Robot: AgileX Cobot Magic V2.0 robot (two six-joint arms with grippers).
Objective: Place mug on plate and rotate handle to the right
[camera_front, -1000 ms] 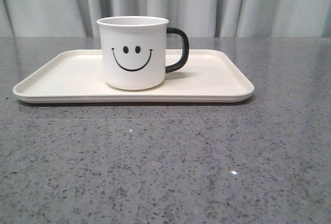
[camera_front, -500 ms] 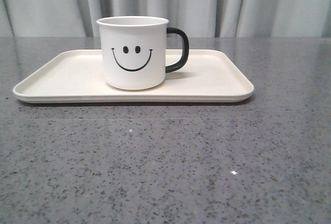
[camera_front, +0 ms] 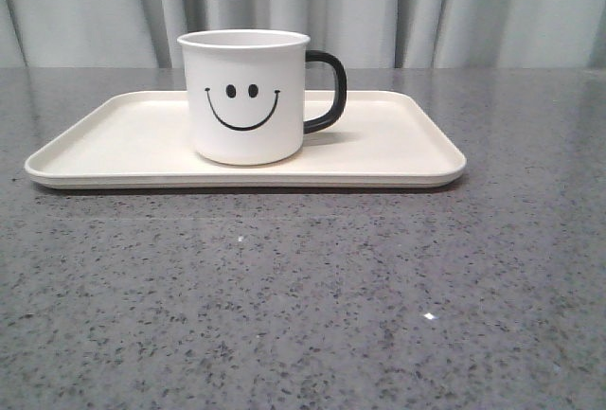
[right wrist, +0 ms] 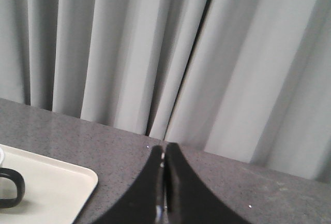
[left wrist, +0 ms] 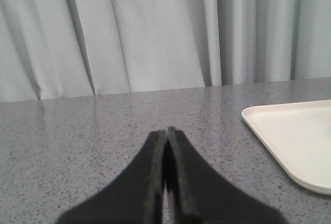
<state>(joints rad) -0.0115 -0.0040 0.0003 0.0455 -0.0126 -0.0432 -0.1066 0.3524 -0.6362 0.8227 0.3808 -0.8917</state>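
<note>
The white mug [camera_front: 244, 98] with a black smiley face stands upright on the cream plate [camera_front: 398, 150], at about the plate's middle. Its black handle [camera_front: 327, 91] points to the right; a piece of the handle [right wrist: 11, 187] also shows in the right wrist view. Neither arm appears in the front view. My left gripper [left wrist: 166, 131] is shut with nothing in it, over bare table beside one end of the plate [left wrist: 295, 138]. My right gripper [right wrist: 164, 147] is shut and empty too, beside a corner of the plate [right wrist: 57, 182].
The grey speckled table [camera_front: 303, 296] stretches in front of the plate. Pale curtains [camera_front: 379, 3] hang along the table's far edge.
</note>
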